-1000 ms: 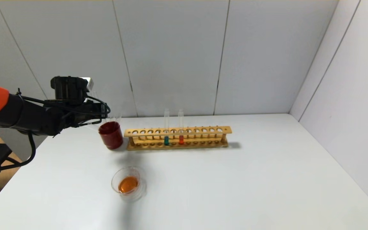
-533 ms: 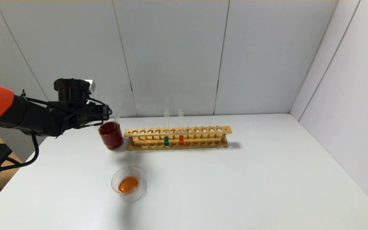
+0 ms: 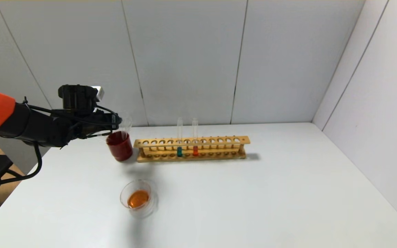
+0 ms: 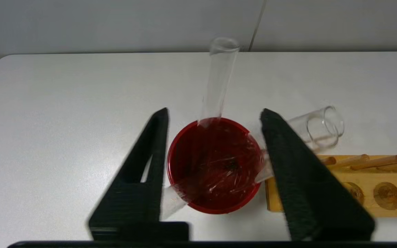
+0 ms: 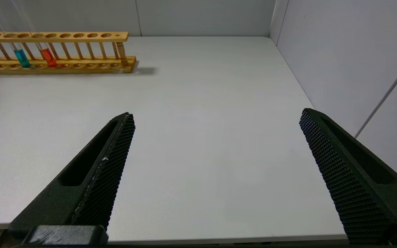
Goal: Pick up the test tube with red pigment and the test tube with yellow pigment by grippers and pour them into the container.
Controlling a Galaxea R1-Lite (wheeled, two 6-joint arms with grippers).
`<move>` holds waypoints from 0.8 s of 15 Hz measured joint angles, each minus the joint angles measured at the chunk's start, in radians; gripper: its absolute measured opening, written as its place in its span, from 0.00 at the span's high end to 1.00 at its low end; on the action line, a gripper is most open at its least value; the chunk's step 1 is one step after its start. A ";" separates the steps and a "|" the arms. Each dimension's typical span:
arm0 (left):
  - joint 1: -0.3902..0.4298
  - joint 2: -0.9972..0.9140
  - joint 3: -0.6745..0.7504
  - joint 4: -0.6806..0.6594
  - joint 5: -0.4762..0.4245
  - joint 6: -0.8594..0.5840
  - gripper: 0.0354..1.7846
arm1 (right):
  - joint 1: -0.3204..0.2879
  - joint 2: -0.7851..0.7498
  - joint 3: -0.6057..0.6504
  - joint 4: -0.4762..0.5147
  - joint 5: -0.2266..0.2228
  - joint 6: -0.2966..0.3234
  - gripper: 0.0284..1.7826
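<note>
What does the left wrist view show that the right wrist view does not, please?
Only the left wrist view shows the left gripper, open above the dark red cup holding empty test tubes. Only the right wrist view shows the right gripper, open over bare table, plus the red-orange-liquid tube. Both show the wooden rack.
</note>
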 joint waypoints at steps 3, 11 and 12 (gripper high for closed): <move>0.000 -0.020 -0.004 0.004 0.001 0.001 0.15 | 0.000 0.000 0.000 0.000 0.000 0.000 0.02; -0.007 -0.290 0.006 0.134 0.071 0.015 0.02 | 0.000 0.000 0.000 0.000 0.000 0.000 0.02; -0.010 -0.350 0.036 0.138 0.113 0.019 0.02 | 0.000 0.000 0.000 0.000 0.000 0.000 0.02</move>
